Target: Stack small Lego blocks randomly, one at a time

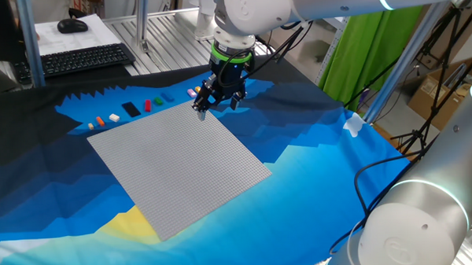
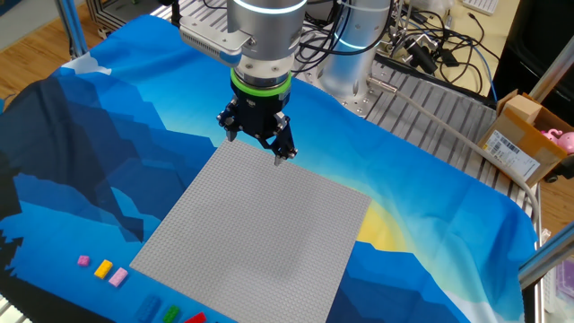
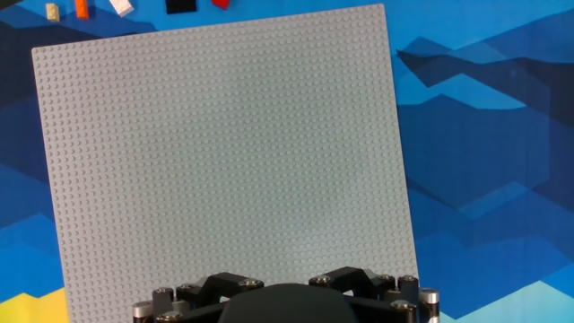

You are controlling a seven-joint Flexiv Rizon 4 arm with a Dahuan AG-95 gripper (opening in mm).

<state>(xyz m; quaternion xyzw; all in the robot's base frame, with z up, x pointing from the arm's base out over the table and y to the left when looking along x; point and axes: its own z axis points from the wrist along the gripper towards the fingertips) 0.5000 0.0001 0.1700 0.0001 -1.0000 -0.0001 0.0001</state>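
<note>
Nearest the hand camera sits the gripper (image 2: pixel 260 148) housing; its fingertips are out of that view. Fixed views show it above the grey baseplate (image 1: pixel 178 162), empty, fingers apart. Small Lego blocks (image 1: pixel 129 109) line the cloth along the baseplate's far edge. A keyboard (image 1: pixel 80 59) lies beyond.

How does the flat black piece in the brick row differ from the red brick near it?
The flat black piece is wider and lower than the small red brick. The black one lies flat and looks slab-like; the red one stands taller and narrower. Both lie on the blue cloth beside the grey studded baseplate, untouched by the gripper.
</note>
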